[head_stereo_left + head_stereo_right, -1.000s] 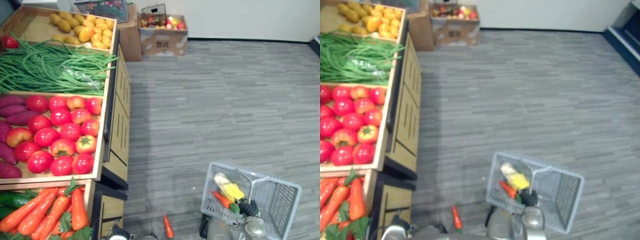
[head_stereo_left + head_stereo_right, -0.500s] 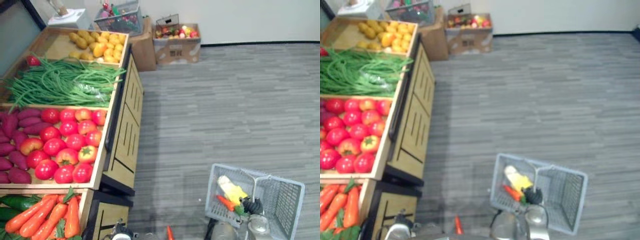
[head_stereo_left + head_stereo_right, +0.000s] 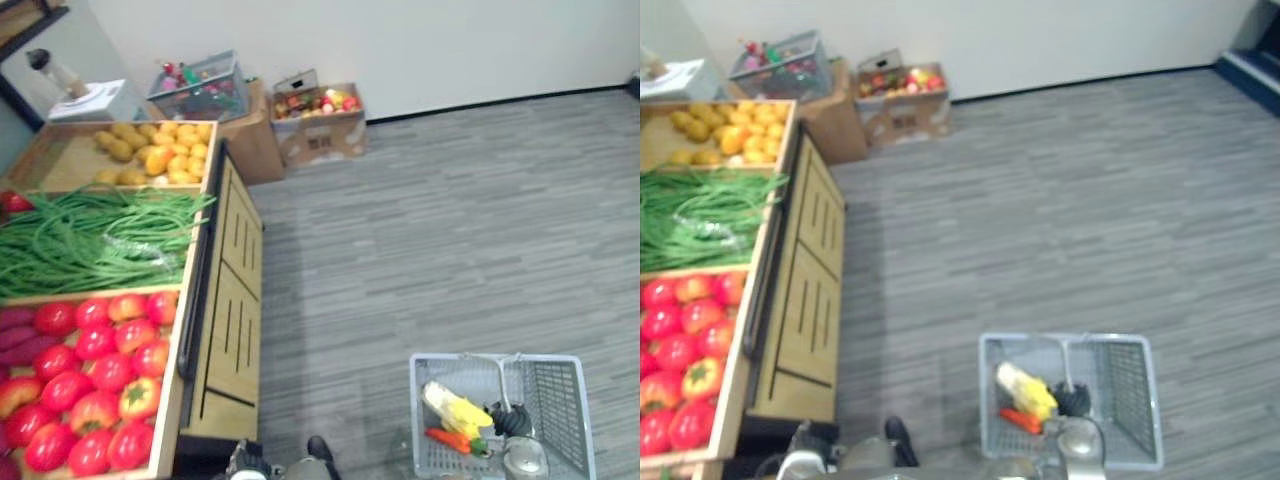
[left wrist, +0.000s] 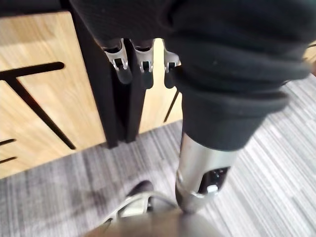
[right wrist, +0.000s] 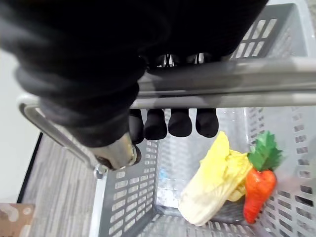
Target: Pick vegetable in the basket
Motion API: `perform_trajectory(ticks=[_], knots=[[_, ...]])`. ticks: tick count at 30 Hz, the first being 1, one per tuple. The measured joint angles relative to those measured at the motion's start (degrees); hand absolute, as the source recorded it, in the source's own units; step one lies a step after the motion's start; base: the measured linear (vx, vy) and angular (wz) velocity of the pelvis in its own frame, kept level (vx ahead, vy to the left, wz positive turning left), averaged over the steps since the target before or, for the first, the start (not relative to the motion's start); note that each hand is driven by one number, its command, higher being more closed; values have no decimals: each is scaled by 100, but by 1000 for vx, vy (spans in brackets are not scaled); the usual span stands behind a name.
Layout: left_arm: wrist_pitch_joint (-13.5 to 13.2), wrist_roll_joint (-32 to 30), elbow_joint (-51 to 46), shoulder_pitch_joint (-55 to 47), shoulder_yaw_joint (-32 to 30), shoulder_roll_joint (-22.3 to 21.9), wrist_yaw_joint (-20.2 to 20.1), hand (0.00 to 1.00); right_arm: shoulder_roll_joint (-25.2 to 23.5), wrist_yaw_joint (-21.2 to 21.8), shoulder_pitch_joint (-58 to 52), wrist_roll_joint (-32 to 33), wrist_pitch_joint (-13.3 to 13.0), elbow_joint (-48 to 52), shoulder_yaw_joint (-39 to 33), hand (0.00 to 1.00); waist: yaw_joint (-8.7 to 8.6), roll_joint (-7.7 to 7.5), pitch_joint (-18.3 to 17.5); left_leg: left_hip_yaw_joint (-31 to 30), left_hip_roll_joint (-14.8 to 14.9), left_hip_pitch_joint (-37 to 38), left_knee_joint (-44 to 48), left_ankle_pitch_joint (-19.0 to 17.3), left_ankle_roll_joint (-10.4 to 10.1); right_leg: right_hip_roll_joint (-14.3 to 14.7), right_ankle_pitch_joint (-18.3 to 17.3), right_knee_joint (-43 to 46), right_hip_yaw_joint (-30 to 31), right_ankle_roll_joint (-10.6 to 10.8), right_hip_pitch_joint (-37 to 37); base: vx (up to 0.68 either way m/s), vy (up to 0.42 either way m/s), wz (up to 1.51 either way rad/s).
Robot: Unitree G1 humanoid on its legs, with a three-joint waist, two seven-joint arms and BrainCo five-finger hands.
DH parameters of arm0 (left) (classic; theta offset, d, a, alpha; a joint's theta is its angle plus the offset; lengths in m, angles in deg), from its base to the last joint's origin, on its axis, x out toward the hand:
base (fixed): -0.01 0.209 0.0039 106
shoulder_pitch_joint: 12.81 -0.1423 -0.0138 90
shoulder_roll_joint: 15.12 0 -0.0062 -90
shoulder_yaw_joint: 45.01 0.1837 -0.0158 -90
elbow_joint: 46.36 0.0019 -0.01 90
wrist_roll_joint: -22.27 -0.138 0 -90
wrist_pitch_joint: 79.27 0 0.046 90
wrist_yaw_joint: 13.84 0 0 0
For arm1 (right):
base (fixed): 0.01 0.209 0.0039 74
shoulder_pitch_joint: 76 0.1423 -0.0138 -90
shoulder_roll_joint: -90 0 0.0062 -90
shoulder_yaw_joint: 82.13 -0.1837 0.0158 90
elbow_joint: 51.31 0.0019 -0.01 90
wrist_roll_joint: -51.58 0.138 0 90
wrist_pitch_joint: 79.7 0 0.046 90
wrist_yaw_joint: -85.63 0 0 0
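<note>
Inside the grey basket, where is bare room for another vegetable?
In the grey plastic basket, bare floor shows on the robot's right, between the grey handle and the slotted wall. The left half is crowded: a pale yellow cabbage and an orange carrot lie there.

Floor (image 3: 450, 220): grey striped carpet, covering the centre and right of the frame. Standing on it against the white wall, top centre: an open brown cardboard box of mixed fruit (image 3: 320, 130) and, just left of it, a taller brown cardboard box (image 3: 252, 145) carrying a grey crate (image 3: 200, 85).

Desk (image 3: 235, 330): light wood with a black rail, along the left edge of the frame, divided into compartments. Upper compartment: yellow rounded produce (image 3: 160, 155). Middle: long green beans (image 3: 90, 240). Lower: red tomatoes (image 3: 95, 380), with purple sweet potatoes (image 3: 25, 335) beside them at the far left.

Grey plastic slatted basket (image 3: 452, 358), lower right: contact with the floor cannot be determined.
</note>
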Motion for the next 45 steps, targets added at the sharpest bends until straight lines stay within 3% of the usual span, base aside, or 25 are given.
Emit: perform_trajectory(ticks=[2, 5, 8, 10, 11, 13, 15, 16, 17, 18, 19, 20, 21, 24, 26, 29, 31, 34, 36, 39, 43, 44, 45], knots=[[14, 0, -6, 1, -7, 100, 0, 0, -148, 18, -64, 1, -2, 11, 4, 100, 10, -234, -74, 57, -257, 83, -280, 13, 38, -176, 6, -46, -15, 5, -8, 217, 154, 4], [80, -6, 3, -9, 93, 68, 1, 0, -143, 26, -158, 1, -3, 144, -3, 100, 3, -177, -86, 81, -432, 255, -544, 15, 90, -312, 6, 125, -20, 14, -27, 108, 105, -3], [113, -47, -1, -49, 343, 23, 0, 0, -48, 23, -94, -4, -36, 264, -20, 100, 19, -1, -60, 199, -342, 431, -783, -38, 63, -476, -84, 1591, 97, 145, -748, 56, 93, -22], [126, -47, -36, -74, 507, 116, 3, 0, 14, 9, -51, -8, -68, 400, -12, 100, 15, -55, -41, 281, -376, 651, -874, -43, 96, -784, -91, 2976, 330, 166, -1362, 19, 49, -18], [130, -47, -65, -76, 583, 191, 15, 0, 15, -23, -32, -10, -79, 394, 45, 100, 9, -128, -41, 288, -400, 729, -939, -62, 114, -978, -188, 3330, 335, 133, -1539, 31, -40, -1], [130, -46, -124, -65, 582, 241, 45, 0, 12, -25, 13, -11, -75, 382, 218, 100, 68, -233, -84, 343, -348, 681, -926, -45, 76, -1095, -406, 2906, -94, -230, -1525, 55, -163, -14], [124, -42, -124, 24, 598, 229, 47, 0, -10, -22, 158, -13, -74, 329, 233, 100, 147, -181, -50, 350, -174, 597, -914, 21, -39, -988, -375, 1898, -288, -185, -1514, 33, -231, -23], [119, -42, -123, 73, 600, 211, 51, 0, -16, -22, 242, -14, -73, 329, 231, 100, 154, -167, -21, 329, -58, 554, -919, 36, -151, -926, -244, 1214, -230, -61, -1515, 15, -230, -2], [115, -42, -119, 92, 592, 220, 55, 0, -36, -26, 268, -14, -70, 330, 221, 100, 158, -208, -6, 292, -13, 559, -923, 58, -238, -933, -4, 841, -85, 111, -1510, 47, -384, 20], [116, -42, -67, 136, 593, 195, 65, 0, 5, -35, 299, -17, -66, 305, 131, 100, 151, -146, 36, 185, 42, 595, -999, 150, -414, -848, 406, 870, 4, 444, -1450, 40, -269, 21], [120, -42, -47, 158, 591, 142, 63, 0, 67, -29, 343, -25, -51, 299, 131, 100, 157, -41, 66, 169, 128, 613, -1087, 215, -484, -737, 364, 1024, 2, 366, -1448, 51, -349, 37], [103, -44, -47, 158, 595, 41, 59, 0, 162, -36, 375, -139, -48, 342, 143, 100, 138, 116, 68, 64, 265, 613, -1094, 285, -543, -664, 96, 1459, 163, 328, -1554, 47, -251, 36], [62, -43, -55, 153, 600, 4, 60, 0, 197, -43, 386, -200, -24, 340, 128, 100, 148, 163, 54, -27, 334, 685, -1094, 349, -587, -618, -181, 1863, 367, 316, -1606, 65, -305, 43], [-11, -43, -55, 133, 557, 12, 54, 0, 188, -33, 383, -232, -22, 341, 221, 100, 181, 176, 41, -91, 546, 870, -1089, 415, -673, -480, -515, 2206, 290, 256, -1477, 86, -212, 24], [-44, -39, -57, 88, 473, 25, 60, 0, 89, -23, 356, -232, -20, 320, 328, 100, 179, 79, 34, -98, 646, 813, -855, 410, -676, -442, -651, 2168, 202, 243, -1339, 33, -132, 18], [-94, 44, -100, 34, 291, 82, 145, 0, 32, -18, 240, -225, -25, 320, 408, 100, 173, 12, 39, -250, 1083, 192, 275, 202, -602, -188, -712, 1730, -137, 198, -960, 30, -200, 46], [-110, 56, -123, 14, 201, 22, 270, 0, 93, -17, 100, -225, -22, 320, 342, 100, 141, 77, 53, 373, 1409, 80, 841, 246, -485, -3, -739, 1378, -451, 148, -492, 13, -143, 54], [-46, 60, -122, -5, 183, 9, 284, 0, 163, -19, -30, -226, -24, 305, 235, 100, 125, 71, -1, 1073, 1479, 121, 910, 369, -309, 49, -740, 1063, -672, 138, -202, 7, -70, 41], [-42, 70, -123, -6, 107, -49, 284, 0, 274, -13, -15, -225, -24, 182, 232, 100, 136, 93, -13, 1115, 1413, 74, 1048, 300, -240, 34, -694, 975, -744, 163, -95, 75, -16, 23], [-39, 136, -124, -4, 12, -92, 294, 0, 320, 73, -13, -222, -27, 43, 152, 100, 148, 79, -17, 1061, 1132, 88, 921, 84, -226, -104, -603, 877, -756, 197, -1, 122, 65, 22], [-35, 293, -205, -140, 4, -69, 293, 0, 165, 192, -76, -173, -89, -240, 129, 100, 170, -1, -138, 989, 765, 244, 229, 142, -242, -184, -363, 939, -777, 35, 91, 165, 120, 44], [-21, 294, -234, -198, 1, -98, 303, 0, 117, 208, -92, -143, -147, -351, 126, 100, 151, 32, -139, 952, 803, 398, 47, 207, -226, -212, -328, 1521, -698, -23, -39, 100, 39, 40], [10, 298, -231, -209, -66, -193, 337, 0, 80, 209, -127, -112, -223, -358, 78, 100, 140, 224, -139, 908, 1023, 539, -113, 308, -278, 7, -697, 1145, -603, 54, -88, -7, -15, 27]])
